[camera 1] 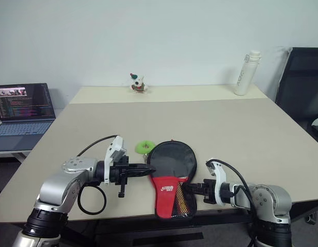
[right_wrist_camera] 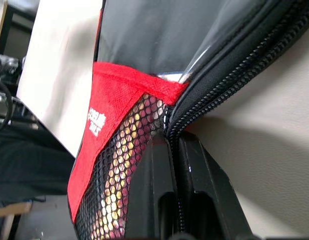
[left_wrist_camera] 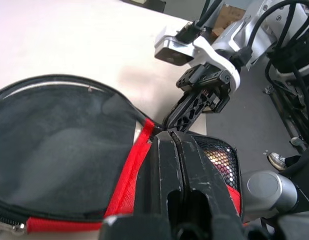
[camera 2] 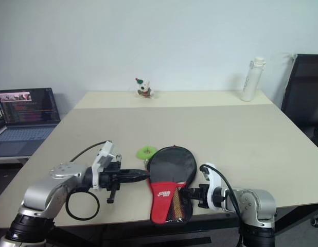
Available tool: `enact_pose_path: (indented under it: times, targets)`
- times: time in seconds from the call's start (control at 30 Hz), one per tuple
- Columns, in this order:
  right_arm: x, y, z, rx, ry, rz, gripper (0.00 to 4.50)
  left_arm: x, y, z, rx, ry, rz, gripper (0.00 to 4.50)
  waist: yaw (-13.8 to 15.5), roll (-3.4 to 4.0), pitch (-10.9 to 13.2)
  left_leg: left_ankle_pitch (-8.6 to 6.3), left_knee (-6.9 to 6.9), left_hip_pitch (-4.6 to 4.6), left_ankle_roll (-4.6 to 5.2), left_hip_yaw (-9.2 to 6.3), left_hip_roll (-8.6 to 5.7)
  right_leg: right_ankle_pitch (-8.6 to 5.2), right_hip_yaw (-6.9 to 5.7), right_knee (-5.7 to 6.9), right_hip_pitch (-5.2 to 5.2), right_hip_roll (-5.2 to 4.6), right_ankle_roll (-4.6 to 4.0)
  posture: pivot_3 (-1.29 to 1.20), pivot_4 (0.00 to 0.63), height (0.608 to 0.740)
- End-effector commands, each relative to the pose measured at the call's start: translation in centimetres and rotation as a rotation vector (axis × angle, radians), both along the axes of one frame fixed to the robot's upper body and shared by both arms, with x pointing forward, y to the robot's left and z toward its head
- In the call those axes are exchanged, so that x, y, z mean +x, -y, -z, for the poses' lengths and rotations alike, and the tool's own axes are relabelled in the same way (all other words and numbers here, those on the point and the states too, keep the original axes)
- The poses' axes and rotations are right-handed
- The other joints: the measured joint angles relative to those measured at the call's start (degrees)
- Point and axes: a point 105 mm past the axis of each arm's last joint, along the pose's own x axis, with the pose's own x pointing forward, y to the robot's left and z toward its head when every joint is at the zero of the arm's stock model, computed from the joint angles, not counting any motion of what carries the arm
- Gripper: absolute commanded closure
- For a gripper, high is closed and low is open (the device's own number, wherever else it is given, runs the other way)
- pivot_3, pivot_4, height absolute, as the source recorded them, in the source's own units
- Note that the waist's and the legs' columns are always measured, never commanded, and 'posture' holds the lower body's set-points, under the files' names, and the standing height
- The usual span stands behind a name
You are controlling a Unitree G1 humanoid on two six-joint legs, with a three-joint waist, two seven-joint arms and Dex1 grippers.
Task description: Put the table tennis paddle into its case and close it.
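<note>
At the near edge of the beige desk, about six o'clock in the head view, lies the black paddle case, round end away from the robot, its red logo panel and mesh handle section hanging slightly over the edge. The table tennis paddle is inside it: through the mesh the pale wood and red handle shows, and the round part looks filled out.

The left tool comes in from nine o'clock, its two black fingers pressed together, tips against the case's left rim where black fabric meets red trim. The right tool comes in from three o'clock, fingers likewise pressed together at the right side seam by the mesh. In the right wrist view the zipper teeth run straight down to its fingertips, so it is probably pinching the zipper pull, though the pull itself is hidden.

To close well, the left tool should brace the case firmly while the right draws the slider steadily along the curve, following the teeth rather than yanking sideways. The overhang could let the case slip off.

Further back, a green ring lies just beside the case's upper left. At the far edge stand a small toy figure and a white bottle. A laptop sits off at ten o'clock.
</note>
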Motion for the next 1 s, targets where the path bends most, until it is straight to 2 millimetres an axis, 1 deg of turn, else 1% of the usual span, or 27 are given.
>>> enact_pose_path:
  times: [0.03,0.13,0.23,0.33,0.47,0.5,0.57,0.6,0.7,0.77,0.9,1.0]
  targets:
    - [0.0,0.1,0.4,-0.008,-0.018,0.020,4.49,0.1,0.2,-0.6,-0.010,0.029,0.009,4.50,0.00,-0.01,-0.01,0.00,0.00,0.01,0.00,0.00,0.00,0.01,0.00,0.00,0.00,0.00,-0.01,0.00,0.150,0.740]
    - [0.0,0.5,0.4,-0.012,-0.022,0.037,4.49,0.0,0.2,-0.6,-0.009,0.030,0.003,4.50,0.00,-0.01,-0.01,0.00,0.01,0.02,0.00,-0.01,0.01,0.02,-0.01,0.00,0.02,0.00,-0.06,0.00,0.150,0.740]
    - [-0.2,1.0,0.0,-0.018,-0.005,0.043,3.72,0.1,0.1,-0.6,-0.017,0.032,-0.018,4.50,0.06,-0.01,-0.01,0.00,0.01,0.00,0.00,-0.02,0.01,0.02,-0.01,-0.01,0.02,0.00,-0.07,0.00,0.150,0.740]
    - [-0.9,1.6,-1.2,-0.018,0.060,0.010,2.70,0.6,-0.3,-0.8,-0.047,0.036,-0.076,4.50,0.21,0.01,0.00,0.00,-0.01,-0.04,0.00,-0.03,0.02,0.01,-0.01,-0.07,0.02,-0.04,-0.08,0.00,0.150,0.740]
    - [-2.2,2.3,-2.7,-0.082,0.158,-0.101,1.29,1.8,-0.9,-1.0,-0.079,0.038,-0.173,4.50,0.63,0.00,0.00,0.00,0.01,-0.11,0.00,-0.03,0.00,0.02,-0.02,-0.17,0.02,-0.14,-0.05,0.00,0.150,0.740]
    - [-2.3,2.4,-3.1,-0.097,0.190,-0.126,0.91,2.1,-1.1,-1.0,-0.083,0.045,-0.201,4.50,0.74,0.00,0.00,0.00,0.02,-0.11,0.00,-0.02,-0.01,0.03,-0.02,-0.18,0.03,-0.14,-0.05,0.00,0.150,0.740]
    - [-1.7,2.8,-4.6,-0.114,0.283,-0.157,0.22,3.1,-1.6,-1.2,-0.097,0.056,-0.270,4.50,0.79,-0.01,0.00,0.00,0.04,-0.09,0.00,-0.01,-0.01,0.03,-0.02,-0.18,0.04,-0.13,-0.05,0.00,0.150,0.740]
    - [-1.4,2.7,-5.3,-0.105,0.320,-0.170,0.03,3.6,-1.9,-1.3,-0.100,0.068,-0.302,4.50,0.78,-0.01,0.00,0.00,0.04,-0.08,0.00,-0.01,-0.01,0.03,-0.03,-0.18,0.04,-0.11,-0.05,0.00,0.150,0.740]
    - [-0.5,1.1,-7.2,-0.056,0.426,-0.224,0.03,5.4,-3.1,-1.5,-0.101,0.091,-0.418,4.50,0.74,-0.01,0.01,0.00,0.04,-0.06,0.00,0.02,-0.04,0.03,-0.04,-0.17,0.04,0.00,-0.05,0.00,0.150,0.740]
    - [0.6,0.0,-7.5,-0.045,0.453,-0.217,0.03,6.2,-3.7,-1.5,-0.097,0.099,-0.461,4.50,0.71,-0.02,0.00,0.00,0.04,-0.05,0.00,0.00,-0.06,0.04,-0.08,-0.17,0.04,0.09,-0.03,0.00,0.150,0.740]
    - [3.7,-3.5,-6.4,-0.053,0.487,-0.183,0.03,8.3,-5.1,-1.4,-0.075,0.163,-0.587,4.50,0.73,-0.02,0.00,0.00,-0.03,-0.06,0.00,-0.01,-0.06,0.05,-0.07,-0.18,0.01,0.11,-0.05,0.00,0.150,0.740]
    - [5.0,-5.2,-5.2,-0.081,0.500,-0.167,0.03,9.4,-5.4,-0.9,-0.046,0.176,-0.637,4.50,0.99,-0.02,0.00,-0.01,-0.03,-0.11,-0.01,-0.01,-0.05,0.06,-0.06,-0.18,-0.04,0.05,-0.06,0.00,0.150,0.740]
